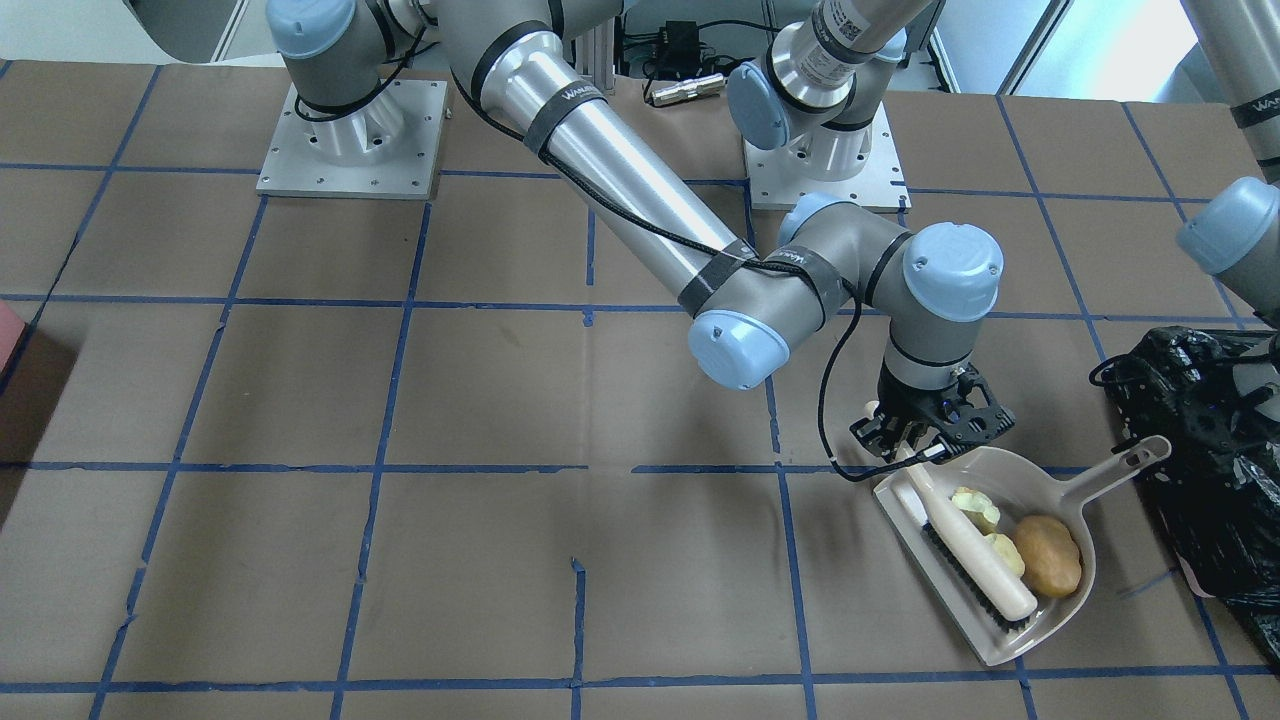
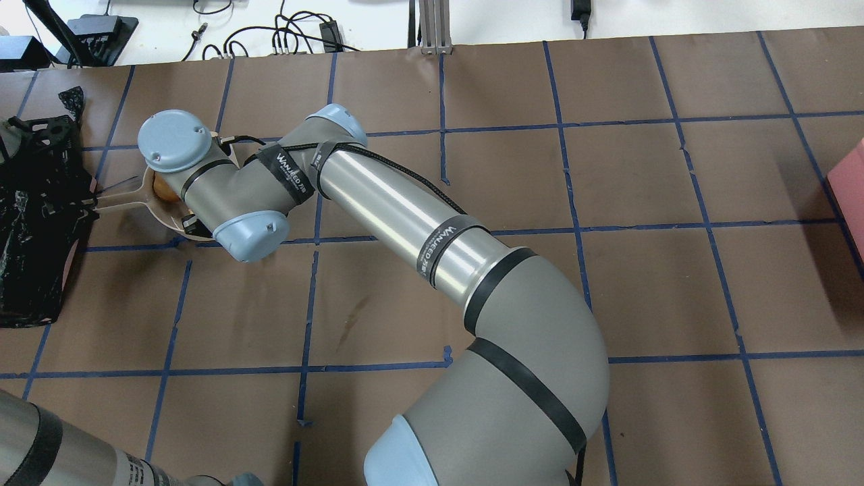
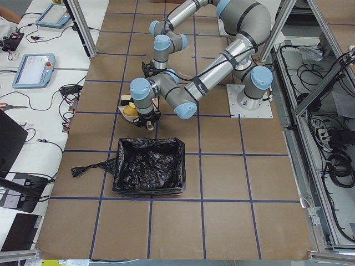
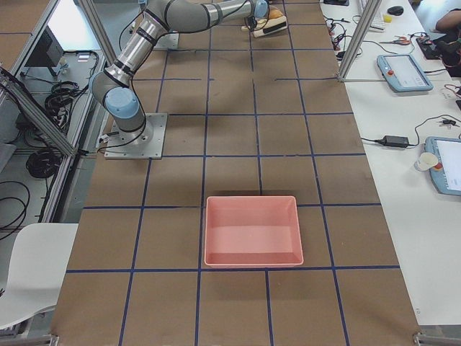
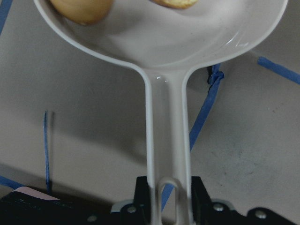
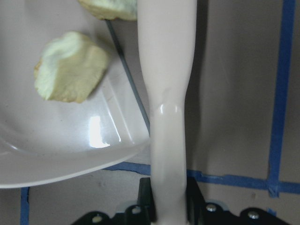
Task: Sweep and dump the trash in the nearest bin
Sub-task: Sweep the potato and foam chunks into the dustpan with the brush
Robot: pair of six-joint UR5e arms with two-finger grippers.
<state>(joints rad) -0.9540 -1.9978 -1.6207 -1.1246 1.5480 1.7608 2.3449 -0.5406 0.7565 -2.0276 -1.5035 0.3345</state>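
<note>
Together, three trash lumps (image 1: 1048, 555) occupy the dustpan (image 1: 1040, 480); left gripper (image 5: 168, 193) clamps it, right gripper (image 1: 925, 432) the brush (image 1: 975, 545).

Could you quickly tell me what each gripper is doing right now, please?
Left gripper: shut on the handle of the dustpan.
Right gripper: shut on the handle of the brush.
</note>
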